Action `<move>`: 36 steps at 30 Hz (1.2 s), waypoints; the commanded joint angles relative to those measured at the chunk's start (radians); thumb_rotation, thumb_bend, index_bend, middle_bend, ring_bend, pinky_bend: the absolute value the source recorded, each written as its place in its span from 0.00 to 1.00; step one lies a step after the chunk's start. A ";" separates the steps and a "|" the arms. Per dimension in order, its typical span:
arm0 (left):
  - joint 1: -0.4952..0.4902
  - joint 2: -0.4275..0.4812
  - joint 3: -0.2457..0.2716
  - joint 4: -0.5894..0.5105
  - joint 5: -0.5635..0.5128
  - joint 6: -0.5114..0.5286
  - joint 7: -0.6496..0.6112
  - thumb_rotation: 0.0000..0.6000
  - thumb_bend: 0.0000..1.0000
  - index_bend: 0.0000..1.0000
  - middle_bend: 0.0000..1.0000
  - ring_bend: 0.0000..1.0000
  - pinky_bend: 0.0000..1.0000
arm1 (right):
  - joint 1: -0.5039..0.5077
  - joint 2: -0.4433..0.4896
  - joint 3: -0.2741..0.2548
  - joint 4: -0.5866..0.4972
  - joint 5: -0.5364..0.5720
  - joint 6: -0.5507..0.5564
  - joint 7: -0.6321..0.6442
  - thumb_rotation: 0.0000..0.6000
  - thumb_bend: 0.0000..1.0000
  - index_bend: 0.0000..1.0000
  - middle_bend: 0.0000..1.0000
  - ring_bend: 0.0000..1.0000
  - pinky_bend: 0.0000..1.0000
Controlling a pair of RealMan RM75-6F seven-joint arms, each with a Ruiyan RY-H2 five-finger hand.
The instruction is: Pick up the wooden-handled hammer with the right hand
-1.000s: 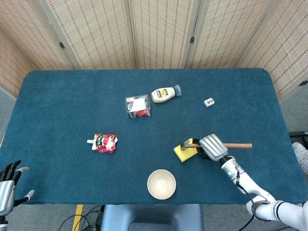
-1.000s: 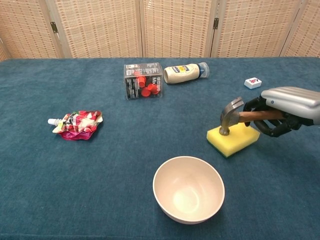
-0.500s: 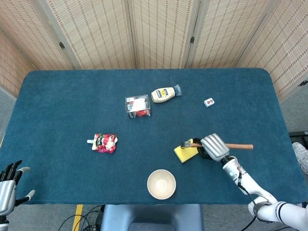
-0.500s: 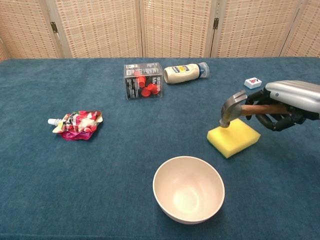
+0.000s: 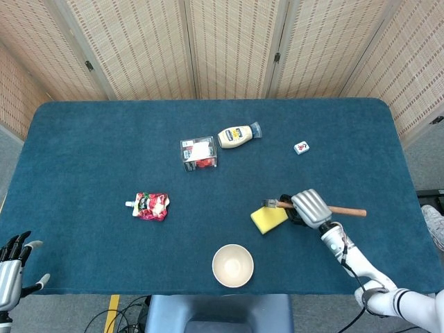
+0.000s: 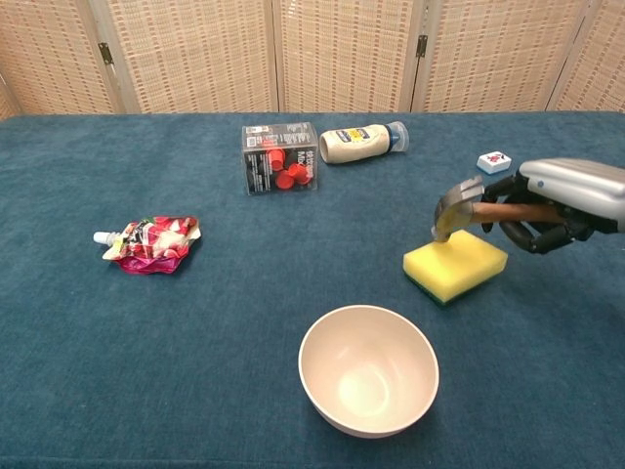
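Right hand has its fingers wrapped around the wooden-handled steel hammer, head hovering over the yellow sponge block. Left hand open, fingers spread.

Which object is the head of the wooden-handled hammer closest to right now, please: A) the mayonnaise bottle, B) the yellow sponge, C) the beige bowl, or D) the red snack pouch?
B: in the chest view the right hand grips the hammer by its wooden handle, and the metal head hangs just over the far edge of the yellow sponge, well away from the other items.
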 commanded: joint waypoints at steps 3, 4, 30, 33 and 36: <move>-0.003 0.000 0.000 -0.004 0.004 -0.001 0.003 1.00 0.20 0.29 0.13 0.12 0.21 | 0.036 -0.004 0.056 0.007 0.045 -0.032 0.029 1.00 0.71 0.85 0.91 0.75 0.73; -0.003 0.000 0.000 -0.005 0.005 -0.001 0.005 1.00 0.20 0.29 0.13 0.12 0.21 | 0.049 -0.014 0.068 0.018 0.054 -0.047 0.035 1.00 0.70 0.85 0.90 0.75 0.73; 0.010 0.019 0.001 -0.029 -0.005 0.013 0.025 1.00 0.20 0.29 0.13 0.12 0.21 | 0.255 -0.319 0.134 0.485 0.120 -0.265 0.184 1.00 0.34 0.00 0.10 0.04 0.15; 0.010 0.018 0.000 -0.026 -0.005 0.014 0.019 1.00 0.20 0.29 0.13 0.12 0.21 | 0.227 -0.274 0.135 0.457 0.124 -0.233 0.207 1.00 0.32 0.00 0.09 0.04 0.14; 0.008 0.017 -0.001 -0.025 -0.003 0.013 0.018 1.00 0.20 0.29 0.13 0.12 0.21 | 0.191 -0.217 0.127 0.412 0.119 -0.189 0.218 1.00 0.30 0.00 0.09 0.04 0.14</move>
